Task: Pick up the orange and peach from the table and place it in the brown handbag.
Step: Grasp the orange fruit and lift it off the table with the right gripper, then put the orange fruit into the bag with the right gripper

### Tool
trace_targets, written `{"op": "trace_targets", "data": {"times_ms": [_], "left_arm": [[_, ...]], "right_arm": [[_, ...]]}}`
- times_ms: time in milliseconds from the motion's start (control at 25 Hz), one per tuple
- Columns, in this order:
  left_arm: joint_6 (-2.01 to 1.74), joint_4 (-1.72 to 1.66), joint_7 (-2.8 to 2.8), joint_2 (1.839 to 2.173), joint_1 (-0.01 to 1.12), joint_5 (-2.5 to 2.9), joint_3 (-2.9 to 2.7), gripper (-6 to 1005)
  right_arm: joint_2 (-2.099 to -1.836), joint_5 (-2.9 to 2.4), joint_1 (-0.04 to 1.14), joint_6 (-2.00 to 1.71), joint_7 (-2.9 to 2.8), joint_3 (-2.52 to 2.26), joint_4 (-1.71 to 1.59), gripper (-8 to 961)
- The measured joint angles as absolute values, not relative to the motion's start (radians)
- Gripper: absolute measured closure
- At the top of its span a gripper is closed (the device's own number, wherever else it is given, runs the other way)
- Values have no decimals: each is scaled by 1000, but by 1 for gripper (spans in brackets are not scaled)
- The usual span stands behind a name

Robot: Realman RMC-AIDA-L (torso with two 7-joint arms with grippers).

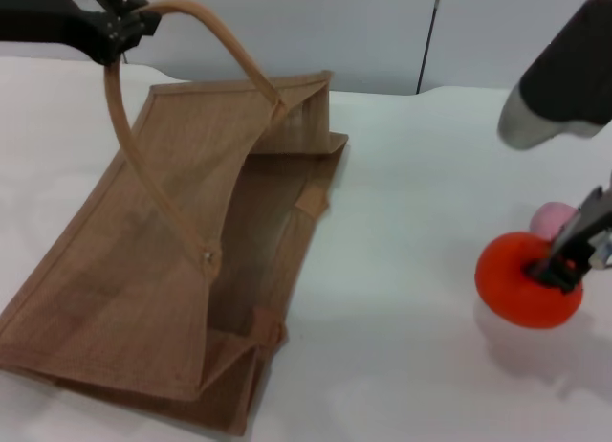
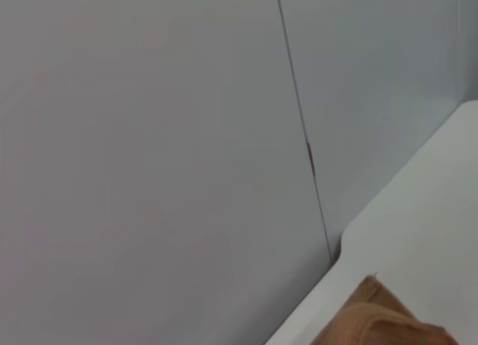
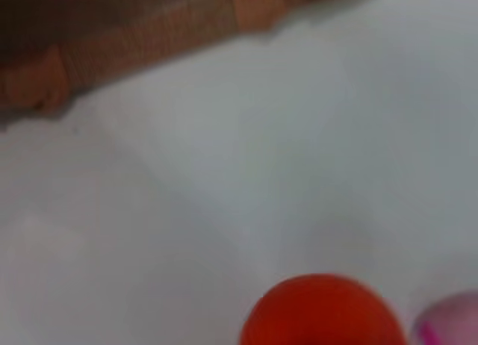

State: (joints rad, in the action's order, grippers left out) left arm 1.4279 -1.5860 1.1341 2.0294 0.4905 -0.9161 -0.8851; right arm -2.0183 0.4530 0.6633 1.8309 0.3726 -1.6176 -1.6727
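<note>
White desk (image 1: 402, 232) and a pale wall behind it fill the scene, with little else about. On the robot's left lies the bag (image 1: 172, 270), flat on its side with its mouth turned toward the fruit. The left gripper (image 1: 120, 31) hangs above the bag's far corner, its jaws pinching the top of one arched handle (image 1: 206, 26). That lift pulls the upper panel up and away from the lower one, so the mouth gapes like a tent; I judge this is done to give the other arm a clear opening to drop fruit through.

Well apart from the bag, on the right, the orange (image 1: 524, 284) is held just above the desk, with the peach (image 1: 555, 217) just behind it. The right gripper (image 1: 564, 265) reaches down onto the top of the orange; its jaws are closed on the fruit. The right wrist view shows both fruits close below the camera and the bag's edge farther off, which fits an arm low over the orange.

The peach rests on the desk and the orange is still in the gripper, so nothing is in the bag yet. The orange looks to be the first pick.
</note>
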Motion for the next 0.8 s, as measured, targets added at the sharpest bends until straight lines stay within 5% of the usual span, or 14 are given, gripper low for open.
{"op": "trace_targets", "data": {"times_ms": [800], "left_arm": [[1413, -1725, 1111, 2035, 556, -1008, -949, 876]], "right_arm": [[-2022, 675, 704, 1524, 418, -1619, -1590, 771]]}}
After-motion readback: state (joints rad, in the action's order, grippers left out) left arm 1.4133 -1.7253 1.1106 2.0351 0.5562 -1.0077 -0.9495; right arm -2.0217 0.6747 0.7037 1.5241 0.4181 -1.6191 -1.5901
